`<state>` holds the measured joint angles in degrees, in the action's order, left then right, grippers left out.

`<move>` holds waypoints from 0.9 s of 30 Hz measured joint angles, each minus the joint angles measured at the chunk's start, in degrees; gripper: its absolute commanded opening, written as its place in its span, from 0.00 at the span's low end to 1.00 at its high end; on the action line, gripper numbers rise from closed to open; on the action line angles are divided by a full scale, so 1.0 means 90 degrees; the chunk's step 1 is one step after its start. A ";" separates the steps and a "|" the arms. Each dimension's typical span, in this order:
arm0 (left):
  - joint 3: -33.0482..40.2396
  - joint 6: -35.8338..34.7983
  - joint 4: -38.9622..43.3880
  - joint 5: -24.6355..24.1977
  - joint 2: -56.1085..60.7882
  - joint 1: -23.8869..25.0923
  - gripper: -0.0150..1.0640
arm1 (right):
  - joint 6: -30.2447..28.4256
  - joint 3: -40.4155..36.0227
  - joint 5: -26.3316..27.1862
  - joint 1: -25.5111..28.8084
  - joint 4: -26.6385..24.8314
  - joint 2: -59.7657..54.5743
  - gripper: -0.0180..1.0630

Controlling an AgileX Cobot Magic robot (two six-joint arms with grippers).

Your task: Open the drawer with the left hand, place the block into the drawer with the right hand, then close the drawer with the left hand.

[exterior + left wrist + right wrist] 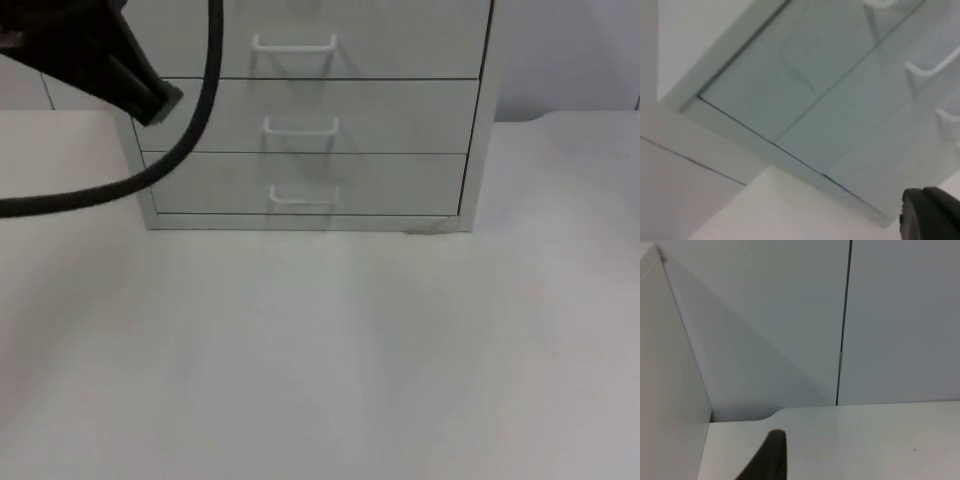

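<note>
A white drawer cabinet (310,115) stands at the back of the table, its front facing me. Three drawer fronts show, each flush and shut, with white wire handles: upper (293,43), middle (300,125), lower (303,195). My left gripper (158,100) hovers at the cabinet's front left corner, higher than the middle drawer and off to the side of the handles. The left wrist view looks slantwise across the drawer fronts (805,90) past my left gripper (930,215). My right gripper (767,460) hangs over the table beside the cabinet's right side wall (670,390).
The white table top (320,350) stretches bare in front of the cabinet. Behind it rises the grey partition wall (900,320) with a vertical seam (842,340). The left arm's black cable (120,185) loops across the cabinet's left edge.
</note>
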<state>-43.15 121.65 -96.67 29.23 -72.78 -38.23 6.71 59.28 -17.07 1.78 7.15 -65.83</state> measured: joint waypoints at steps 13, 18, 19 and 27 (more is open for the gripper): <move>-0.0604 -0.1089 -0.0283 -0.0476 0.0487 -0.0081 0.01 | 0.0000 0.0000 0.0000 0.0000 0.0000 0.0000 0.97; -0.0593 -0.2951 0.0857 -0.0574 0.0397 -0.0053 0.01 | 0.0027 0.0000 0.0000 0.0000 0.0000 0.0000 0.97; -0.0593 -0.2951 0.0857 -0.0574 0.0397 -0.0053 0.01 | 0.0027 0.0000 0.0000 0.0000 0.0000 0.0000 0.97; -0.0581 -0.7362 0.4242 -0.1345 0.0227 0.0148 0.01 | 0.0027 0.0000 0.0000 0.0000 0.0000 0.0000 0.97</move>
<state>-48.38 55.39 -58.49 17.13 -70.74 -36.89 6.95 59.28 -17.07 1.78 7.15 -65.83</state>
